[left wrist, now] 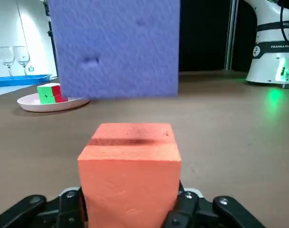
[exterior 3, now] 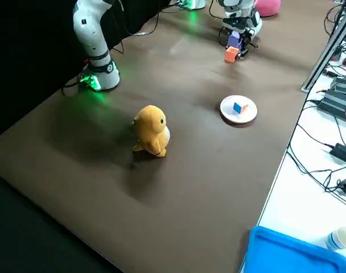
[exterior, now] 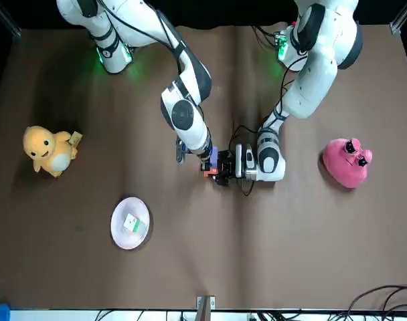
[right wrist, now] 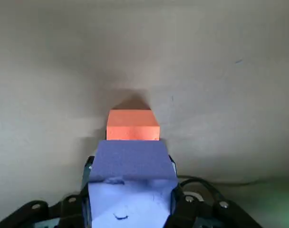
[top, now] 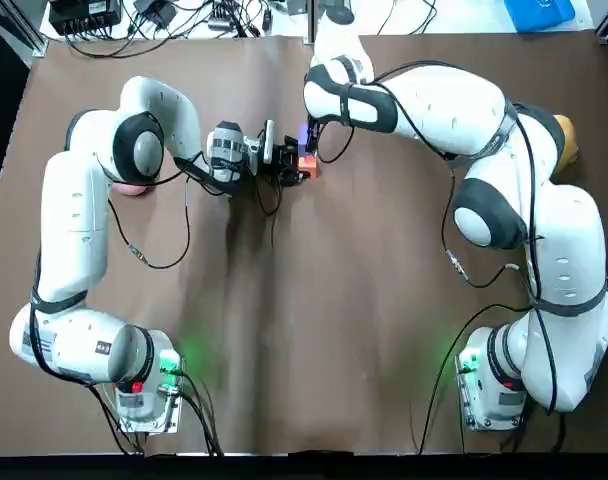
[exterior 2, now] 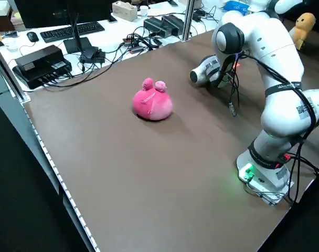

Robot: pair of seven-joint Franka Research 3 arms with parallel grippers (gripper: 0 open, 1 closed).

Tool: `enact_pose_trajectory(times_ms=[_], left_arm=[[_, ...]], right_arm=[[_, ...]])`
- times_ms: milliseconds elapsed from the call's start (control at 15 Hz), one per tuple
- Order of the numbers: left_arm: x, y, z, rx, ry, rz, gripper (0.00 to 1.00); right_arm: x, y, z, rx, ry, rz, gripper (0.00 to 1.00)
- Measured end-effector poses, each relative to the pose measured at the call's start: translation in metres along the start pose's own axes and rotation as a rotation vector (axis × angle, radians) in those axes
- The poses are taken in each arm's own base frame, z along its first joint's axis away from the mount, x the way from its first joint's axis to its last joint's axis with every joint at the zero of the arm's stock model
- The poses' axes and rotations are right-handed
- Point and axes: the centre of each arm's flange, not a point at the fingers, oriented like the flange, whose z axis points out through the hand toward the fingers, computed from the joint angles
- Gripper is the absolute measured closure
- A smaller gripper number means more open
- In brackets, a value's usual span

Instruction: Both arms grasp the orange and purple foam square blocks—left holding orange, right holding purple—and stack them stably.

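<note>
Left end effector (left wrist: 130, 211) clenched on orange block (left wrist: 129, 166), low over the table (top: 284, 330). Right end effector (right wrist: 131, 209) gripped purple block (right wrist: 131, 164) just above the orange one; contact unclear. "FRANKA" was legible on right arm (left wrist: 273, 42).

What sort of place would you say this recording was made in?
Most likely a robotics lab: two robot arms share a brown-covered table, a bench beside it carries a keyboard and tangled cables, and a pink plush toy sits on the table.
</note>
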Motion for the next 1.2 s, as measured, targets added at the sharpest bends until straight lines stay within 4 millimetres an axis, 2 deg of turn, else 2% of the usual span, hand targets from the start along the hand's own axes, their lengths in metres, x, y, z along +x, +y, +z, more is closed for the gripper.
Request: enact_pose_trajectory(times_ms=[267,667,1200], left_arm=[[0.0,0.0,0.0,0.0,0.0,0.0,0.4],[0.0,0.0,0.0,0.0,-0.001,0.0,0.4],[0.0,0.0,0.0,0.001,-0.002,0.0,0.4]], right_arm=[[0.004,0.0,0.015,-0.011,0.016,-0.022,0.4],[-0.003,0.006,0.021,-0.006,0.015,-0.041,0.4],[0.001,0.004,0.035,-0.003,0.036,-0.05,0.4]])
